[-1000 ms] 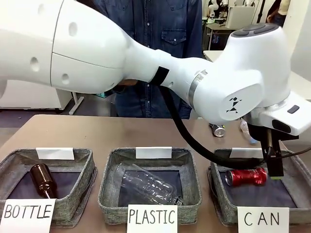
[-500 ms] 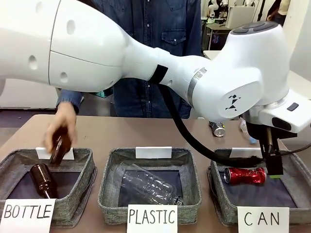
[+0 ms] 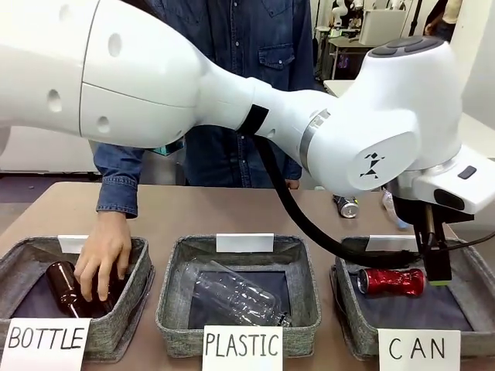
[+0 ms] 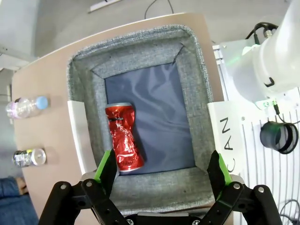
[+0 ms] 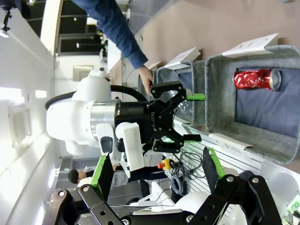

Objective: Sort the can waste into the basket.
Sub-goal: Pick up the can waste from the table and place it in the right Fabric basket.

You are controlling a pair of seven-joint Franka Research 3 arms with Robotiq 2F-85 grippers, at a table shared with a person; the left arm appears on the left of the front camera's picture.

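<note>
Left gripper [image 4: 161, 164] is spread wide, holding nothing, right over the grey woven-fabric "CAN" basket [image 4: 187, 61], and the crushed red metal can [image 4: 124, 138] lies on the dark lining just below it. Just past that basket, the dark blue-black can with a silver top [image 4: 29, 157] lies on the table [image 3: 232, 209]; farther off sideways, the "PLASTIC" basket [image 3: 174, 301] holds a clear plastic bottle [image 3: 236, 294].

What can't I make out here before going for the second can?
Dark can: front view, small and partly behind the left arm; label unreadable.
Brown bottle: front view, the person's hand covers most of it; how many lie there is unclear.
CAN basket: front view, right wall cut off by the picture's edge.
</note>
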